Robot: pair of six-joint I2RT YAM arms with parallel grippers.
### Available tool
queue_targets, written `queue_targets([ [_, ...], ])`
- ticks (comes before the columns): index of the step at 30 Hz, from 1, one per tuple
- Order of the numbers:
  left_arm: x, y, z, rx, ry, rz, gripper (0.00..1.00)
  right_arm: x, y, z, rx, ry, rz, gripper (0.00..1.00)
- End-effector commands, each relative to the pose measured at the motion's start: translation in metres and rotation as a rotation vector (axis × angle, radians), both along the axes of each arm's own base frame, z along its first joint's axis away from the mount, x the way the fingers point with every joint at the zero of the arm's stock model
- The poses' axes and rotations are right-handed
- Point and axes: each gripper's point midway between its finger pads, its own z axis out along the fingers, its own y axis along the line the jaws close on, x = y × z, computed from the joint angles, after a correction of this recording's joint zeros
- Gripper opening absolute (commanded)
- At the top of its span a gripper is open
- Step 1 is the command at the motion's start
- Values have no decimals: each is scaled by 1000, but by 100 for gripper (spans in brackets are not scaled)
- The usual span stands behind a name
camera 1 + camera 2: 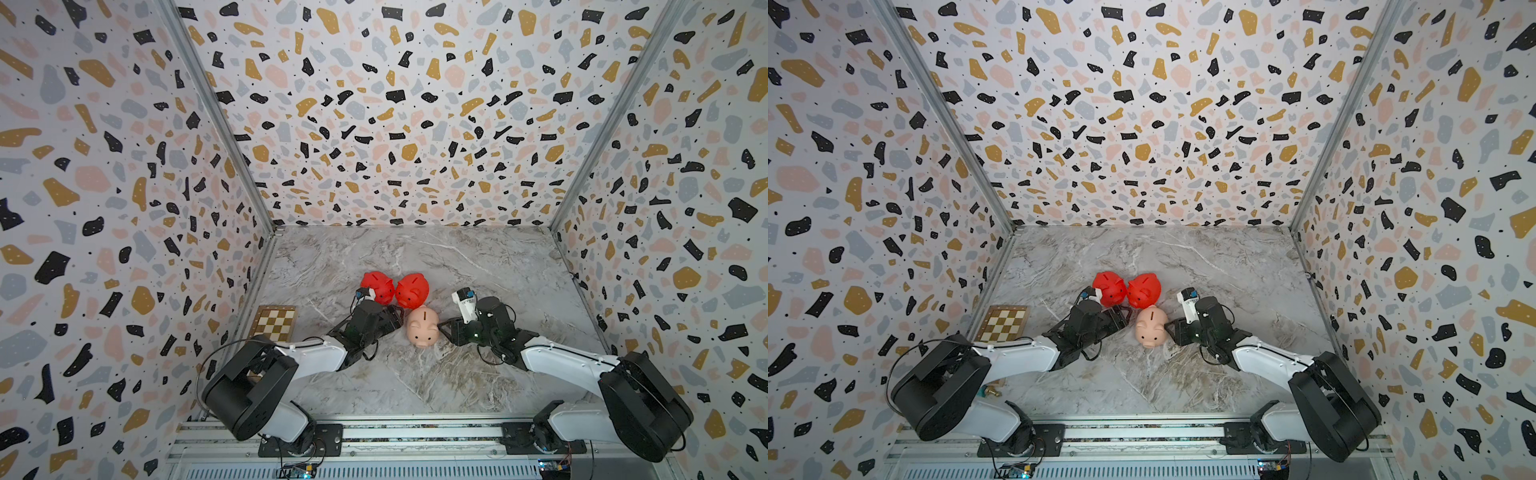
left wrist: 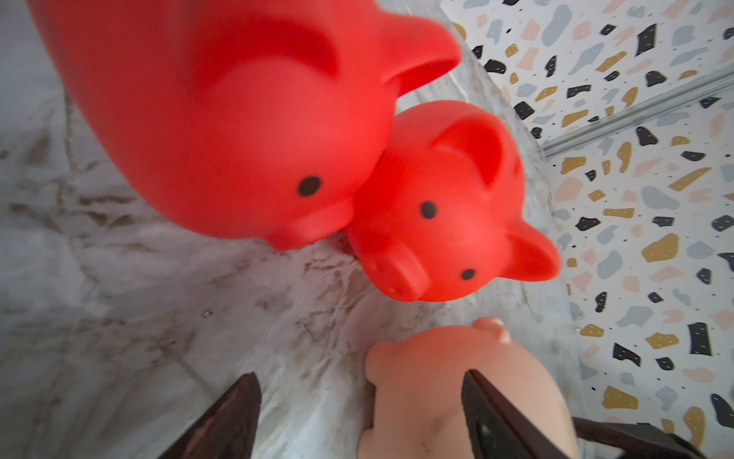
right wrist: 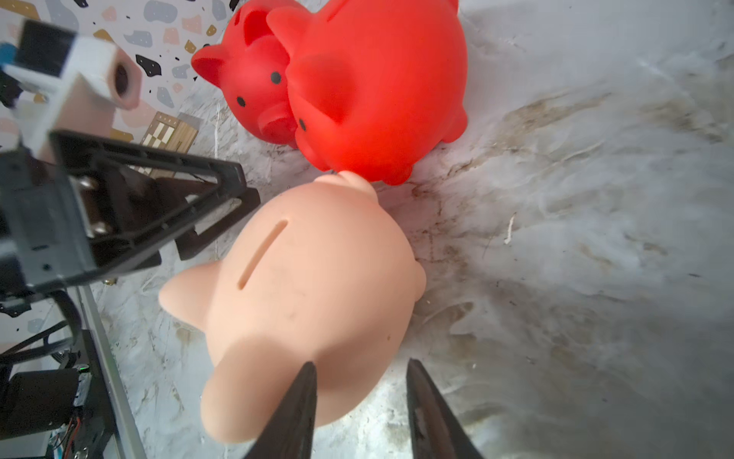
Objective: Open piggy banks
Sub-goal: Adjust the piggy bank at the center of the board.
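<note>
Marble-patterned grey bench carries all three pigs in a tight cluster near its middle. The pale peach-pink plastic piggy bank stands upright with its coin slot on top and its snout pointing back toward my bases, right between my two grippers. My left gripper sits just beside it on my left. Its fingers are spread well apart, one finger crossing in front of the peach body in the left wrist view and the other over bare marble, and it grips nothing. My right gripper comes in from the opposite flank with its fingers partly apart. One overlaps the pig's rounded end and the other is over the bench, and it holds nothing either. Beyond the peach pig, farther from me, the two bright red plastic piggy banks press against each other, the left red one close by my left wrist and the right red one touching, or all but touching, the peach pig's rear. A small wooden chessboard lies at the bench's left edge.
</note>
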Motion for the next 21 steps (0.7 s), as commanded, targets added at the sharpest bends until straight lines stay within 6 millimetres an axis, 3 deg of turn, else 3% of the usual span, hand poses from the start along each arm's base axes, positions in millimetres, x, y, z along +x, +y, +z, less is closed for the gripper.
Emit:
queue_targets([
  [1, -2, -1, 8, 17, -9, -33, 82, 5, 9, 22, 13, -48, 6, 40],
  [4, -4, -7, -1, -2, 26, -57, 81, 6, 18, 27, 11, -62, 17, 40],
  [8, -9, -16, -2, -46, 47, -90, 76, 11, 11, 20, -34, -54, -29, 40],
  [13, -16, -11, 16, -12, -18, -99, 85, 11, -1, 17, -52, -57, -67, 40],
  [18, -30, -26, 39, 39, -142, -142, 96, 16, -16, 14, -50, -49, -100, 40],
  [21, -32, -33, 35, 76, -158, -168, 99, 17, -23, 11, -53, -41, -120, 40],
])
